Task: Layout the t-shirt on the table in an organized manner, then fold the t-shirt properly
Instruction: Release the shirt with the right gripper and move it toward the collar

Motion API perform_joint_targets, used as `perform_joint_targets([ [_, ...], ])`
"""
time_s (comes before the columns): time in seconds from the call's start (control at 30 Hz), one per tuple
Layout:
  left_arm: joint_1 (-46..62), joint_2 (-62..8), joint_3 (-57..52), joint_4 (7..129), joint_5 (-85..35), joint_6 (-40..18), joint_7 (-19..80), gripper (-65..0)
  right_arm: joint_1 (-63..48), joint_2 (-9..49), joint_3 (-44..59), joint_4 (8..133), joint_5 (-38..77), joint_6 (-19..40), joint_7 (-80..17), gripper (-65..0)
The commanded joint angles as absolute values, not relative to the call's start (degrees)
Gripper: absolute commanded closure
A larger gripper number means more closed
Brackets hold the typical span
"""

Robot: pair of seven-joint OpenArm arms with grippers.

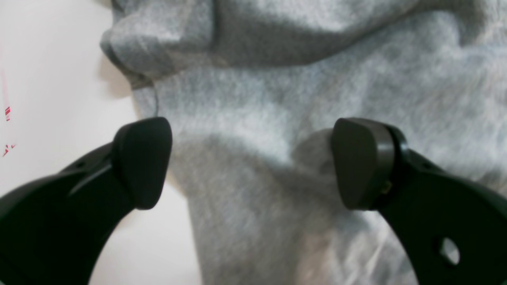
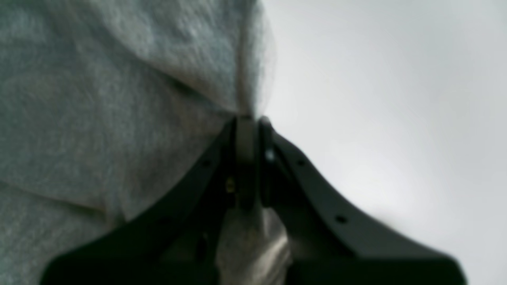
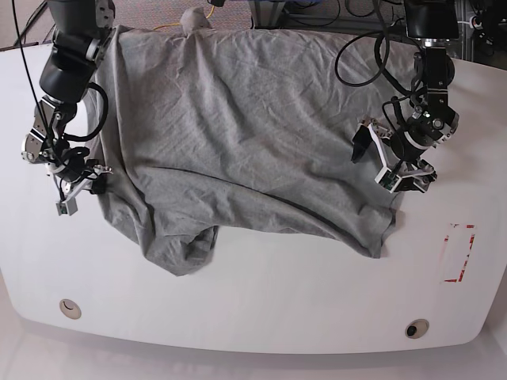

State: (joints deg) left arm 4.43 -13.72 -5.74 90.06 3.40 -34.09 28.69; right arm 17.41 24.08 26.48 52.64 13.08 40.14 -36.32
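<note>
The wrinkled heather-grey cotton t-shirt (image 3: 238, 127) lies spread across the far half of the glossy white bench (image 3: 277, 293), one sleeve bunched toward the near edge. The right claw (image 2: 248, 122) is clamped tight on a pinched fold at the shirt's edge. The left claw (image 1: 251, 162) hovers with its jaws spread wide over the opposite side of the fabric, holding nothing. A red rectangular outline (image 3: 459, 253) marks the bench near that arm.

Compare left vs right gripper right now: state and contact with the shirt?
The left gripper stands wide open, nothing pinched; the right gripper is shut on the t-shirt. Left hovers at the shirt's edge by the red outline side; right grips the opposite edge. Both are black and over the grey fabric.
</note>
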Motion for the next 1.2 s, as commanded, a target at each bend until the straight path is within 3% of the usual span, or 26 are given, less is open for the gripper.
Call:
perform_joint_targets([
  [0.0,3.56,-14.29,-6.02,90.86,2.86,-33.8,27.38,-61.1,19.91,26.95,26.59,53.49,13.58,40.0,-34.51,-0.6],
  [0.27,3.65,-14.29,-6.02,90.86,2.86,-33.8,27.38,-61.1,23.16,28.7,26.42,51.21,10.51,40.0,-31.6,-0.8],
  [0.37,3.65,-14.29,-6.02,90.95,2.86,-33.8,27.38,-61.1,25.19,28.7,26.42,49.19,7.43,40.0,-30.81,-4.0],
  [0.47,3.65,-14.29,-6.02,90.95,2.95,-33.8,27.38,-61.1,26.42,28.44,26.42,48.4,4.88,40.0,-29.67,-17.8],
  [0.6,3.82,-14.29,-6.02,91.03,2.95,-33.8,27.38,-61.1,26.51,28.35,26.51,48.4,4.44,40.0,-29.23,-42.6],
  [0.77,3.91,-14.29,-6.02,91.3,2.95,-33.8,27.38,-61.1,26.07,28.35,26.51,51.56,4.44,40.0,-30.29,-65.0],
  [1.17,3.91,-14.02,-6.02,94.9,1.8,-34.07,27.3,-61.1,12.0,26.68,27.03,84.35,13.14,40.0,-49.27,-65.0],
])
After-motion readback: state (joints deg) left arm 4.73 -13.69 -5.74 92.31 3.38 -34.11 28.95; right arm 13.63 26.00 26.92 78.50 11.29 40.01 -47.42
